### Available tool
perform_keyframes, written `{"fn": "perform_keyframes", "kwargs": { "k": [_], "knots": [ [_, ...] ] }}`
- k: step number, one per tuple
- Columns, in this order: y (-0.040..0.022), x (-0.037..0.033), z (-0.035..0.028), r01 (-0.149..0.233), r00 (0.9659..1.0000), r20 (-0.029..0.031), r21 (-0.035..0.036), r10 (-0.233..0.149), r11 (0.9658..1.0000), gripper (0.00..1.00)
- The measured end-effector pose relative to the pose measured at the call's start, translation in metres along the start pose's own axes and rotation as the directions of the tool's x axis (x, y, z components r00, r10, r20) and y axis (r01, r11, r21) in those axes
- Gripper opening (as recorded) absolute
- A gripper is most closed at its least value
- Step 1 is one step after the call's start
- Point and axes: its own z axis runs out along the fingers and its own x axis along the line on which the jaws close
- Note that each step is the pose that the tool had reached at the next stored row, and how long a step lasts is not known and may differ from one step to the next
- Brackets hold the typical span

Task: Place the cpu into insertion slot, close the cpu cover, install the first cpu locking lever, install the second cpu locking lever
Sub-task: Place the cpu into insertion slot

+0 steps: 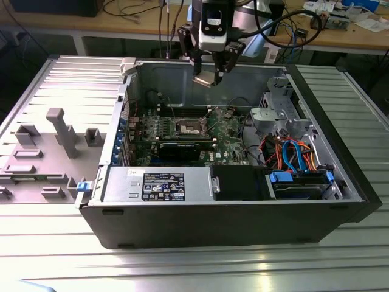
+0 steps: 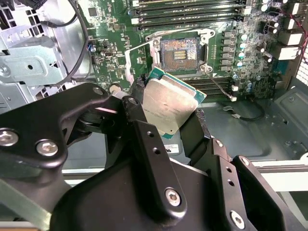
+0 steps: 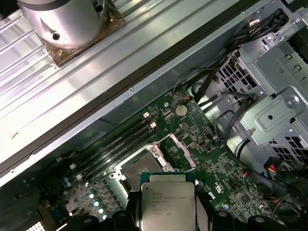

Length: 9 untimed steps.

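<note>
Overhead light is bright and even in the exterior view, streaking white glare across the ribbed metal table (image 1: 182, 267) in front of the computer case (image 1: 243, 226) (its black front wall stays dark). In the second wrist view the cpu (image 2: 166, 98) shows a soft sheen, while the gripper (image 2: 168, 111) clamping it is nearly black. In the first wrist view the motherboard (image 3: 202, 139) lies dimmer than the gleaming table.

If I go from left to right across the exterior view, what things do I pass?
You pass the grey plastic post → blue clip → insertion slot → metal drive cage.
</note>
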Motion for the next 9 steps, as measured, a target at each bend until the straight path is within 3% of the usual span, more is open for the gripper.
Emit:
{"fn": "perform_keyframes", "kwargs": {
  "k": [9],
  "knots": [
    [-0.0001,0.0001,0.0,-0.001,1.0,0.0,0.0,0.001,1.0,0.55]
  ]
}}
